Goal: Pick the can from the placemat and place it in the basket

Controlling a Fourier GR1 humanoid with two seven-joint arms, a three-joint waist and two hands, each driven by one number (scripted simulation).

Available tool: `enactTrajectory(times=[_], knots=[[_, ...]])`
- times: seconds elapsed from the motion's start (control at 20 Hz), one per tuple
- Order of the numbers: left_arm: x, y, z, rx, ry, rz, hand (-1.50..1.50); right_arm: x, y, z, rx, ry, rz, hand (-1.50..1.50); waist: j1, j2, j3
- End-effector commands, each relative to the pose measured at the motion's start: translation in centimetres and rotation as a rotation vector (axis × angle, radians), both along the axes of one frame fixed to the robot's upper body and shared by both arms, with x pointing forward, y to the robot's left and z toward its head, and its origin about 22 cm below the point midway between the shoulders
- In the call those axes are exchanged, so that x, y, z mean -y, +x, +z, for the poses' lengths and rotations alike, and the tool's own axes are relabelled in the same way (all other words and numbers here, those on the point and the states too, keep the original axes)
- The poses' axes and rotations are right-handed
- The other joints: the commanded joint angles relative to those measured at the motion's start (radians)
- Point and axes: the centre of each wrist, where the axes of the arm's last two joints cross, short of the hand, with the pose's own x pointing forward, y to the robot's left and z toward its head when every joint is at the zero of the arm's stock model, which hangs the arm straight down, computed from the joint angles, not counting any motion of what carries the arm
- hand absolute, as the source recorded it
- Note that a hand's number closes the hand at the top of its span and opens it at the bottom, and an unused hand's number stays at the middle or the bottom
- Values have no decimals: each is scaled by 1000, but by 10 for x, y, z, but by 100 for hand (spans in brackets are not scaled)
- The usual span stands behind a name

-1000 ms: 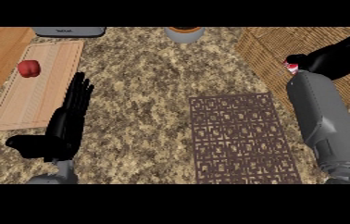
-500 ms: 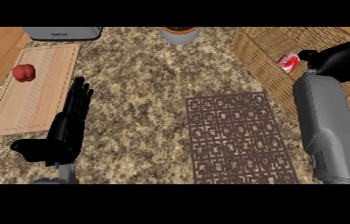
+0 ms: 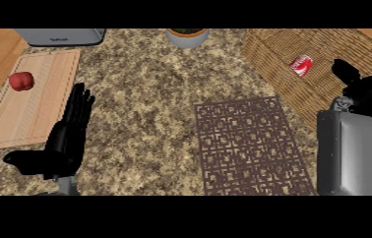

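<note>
The red can [image 3: 301, 65] lies on its side inside the wicker basket [image 3: 276, 45] at the upper right, with nothing touching it. My right hand [image 3: 350, 82] shows at the right edge, just right of the can and apart from it, fingers relaxed and holding nothing; part of it is cut off by the view's edge. Below the basket, the dark brown patterned placemat [image 3: 251, 143] lies bare on the counter. My left hand [image 3: 69, 133] rests open at the lower left, fingers straight and pointing up.
A wooden cutting board [image 3: 40, 109] at the left carries a red apple [image 3: 21, 80]. A grey appliance [image 3: 59, 36] stands at the top left and a grey pot [image 3: 187, 37] at the top centre. Speckled stone counter lies between the board and the placemat.
My right hand has let go of the can and drawn back toward the right edge. The can now lies free in the basket. The left hand has stayed as it was.
</note>
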Motion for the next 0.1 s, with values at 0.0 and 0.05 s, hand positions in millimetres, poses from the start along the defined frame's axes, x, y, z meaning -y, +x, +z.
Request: enactTrajectory(times=[0.0, 0.05], knots=[[9, -8, 11, 4, 8, -4, 0, -15, -49, 16, 21, 52, 32, -150, 11, 2, 1], [1, -3, 2, 4, 5, -25, 0, -18, -61, 24, 22, 45, 55, -150, 8, 4, 0]])
